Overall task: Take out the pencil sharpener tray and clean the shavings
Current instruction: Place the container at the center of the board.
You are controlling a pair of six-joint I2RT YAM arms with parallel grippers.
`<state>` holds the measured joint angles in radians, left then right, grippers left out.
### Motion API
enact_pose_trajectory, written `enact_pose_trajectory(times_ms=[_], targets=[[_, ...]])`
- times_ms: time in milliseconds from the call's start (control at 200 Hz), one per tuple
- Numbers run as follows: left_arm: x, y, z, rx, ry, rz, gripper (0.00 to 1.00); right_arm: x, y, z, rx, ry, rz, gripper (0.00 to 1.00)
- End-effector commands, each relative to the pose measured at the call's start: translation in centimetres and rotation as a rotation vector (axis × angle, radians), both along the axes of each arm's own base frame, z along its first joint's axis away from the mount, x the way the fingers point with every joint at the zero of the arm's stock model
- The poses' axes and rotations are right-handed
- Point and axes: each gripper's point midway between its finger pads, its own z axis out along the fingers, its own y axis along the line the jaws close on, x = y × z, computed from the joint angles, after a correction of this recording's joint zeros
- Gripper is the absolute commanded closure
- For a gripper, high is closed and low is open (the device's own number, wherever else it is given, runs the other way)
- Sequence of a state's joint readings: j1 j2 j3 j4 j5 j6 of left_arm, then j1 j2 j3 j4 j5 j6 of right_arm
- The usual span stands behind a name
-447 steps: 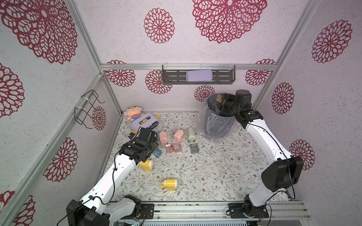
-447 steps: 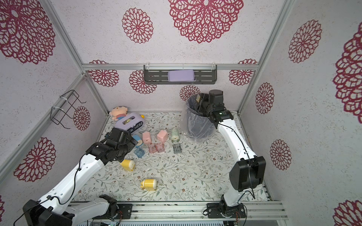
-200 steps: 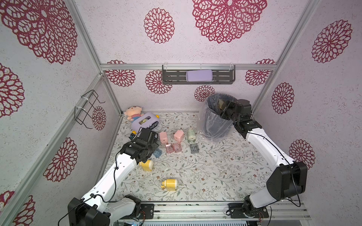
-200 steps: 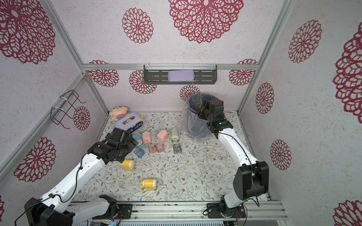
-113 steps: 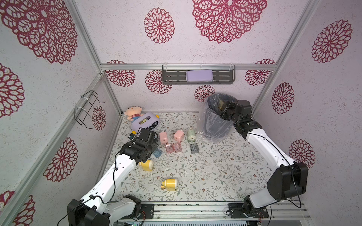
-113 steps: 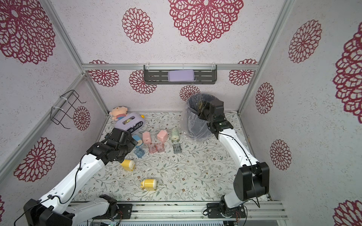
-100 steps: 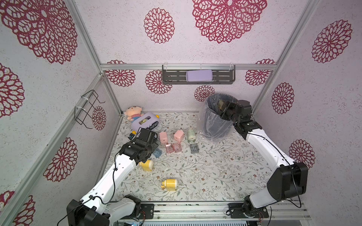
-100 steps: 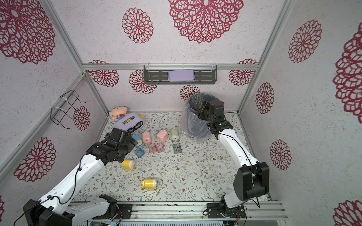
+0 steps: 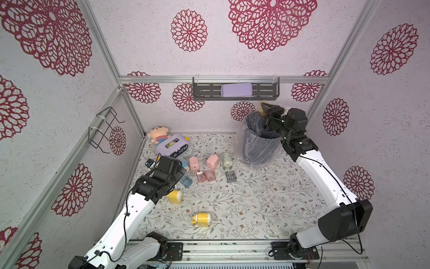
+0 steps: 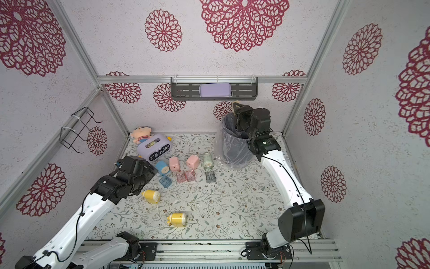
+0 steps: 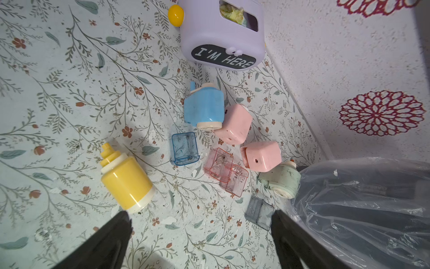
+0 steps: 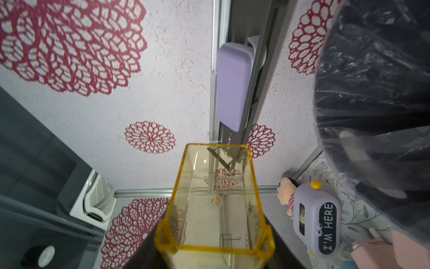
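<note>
Emptying is in hand: the right fingers (image 12: 144, 256) pinch the nearly bare yellow tray (image 12: 214, 209) over the lined bin (image 9: 256, 149), the left fingers (image 11: 111, 242) hang spread above the bench (image 11: 58, 97), and next the tray probably needs setting back down.

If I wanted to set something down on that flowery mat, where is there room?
The widest bare patch of mat lies between the grey tray, the bin, the right arm and the front rail. It is crowded at the back, from the purple box to the bin: sharpeners and trays sit close together.
</note>
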<state>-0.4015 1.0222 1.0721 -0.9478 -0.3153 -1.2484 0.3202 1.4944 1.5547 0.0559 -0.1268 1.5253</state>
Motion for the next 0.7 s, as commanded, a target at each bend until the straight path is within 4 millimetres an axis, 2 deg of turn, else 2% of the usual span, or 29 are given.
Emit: enact_pose_trajectory(times_ms=[0,85,205,565,695], targets=[[-0.9,1.3,0.5,0.062,-0.004,0.01,0.03,-3.6,2.9,1.7,-0.257,-0.212,0.127,0.66],[-1.3,1.7,0.7,0.069,-0.012,0.019,0.03,-5.5,5.4,0.1,-0.399,-0.284,0.208,0.65],[-1.5,2.1,0.6,0.076,-0.007,0.026,0.03,-8.1,9.0,-3.6,-0.573,-0.373,0.338,0.65],[-2.6,3.0,-1.0,0.072,0.028,0.042,0.03,-16.1,18.4,-18.5,-0.879,-0.547,0.77,0.66],[-3.0,3.1,-1.6,0.067,0.058,0.046,0.03,-18.3,21.3,-23.0,-1.0,-0.598,0.903,0.66]])
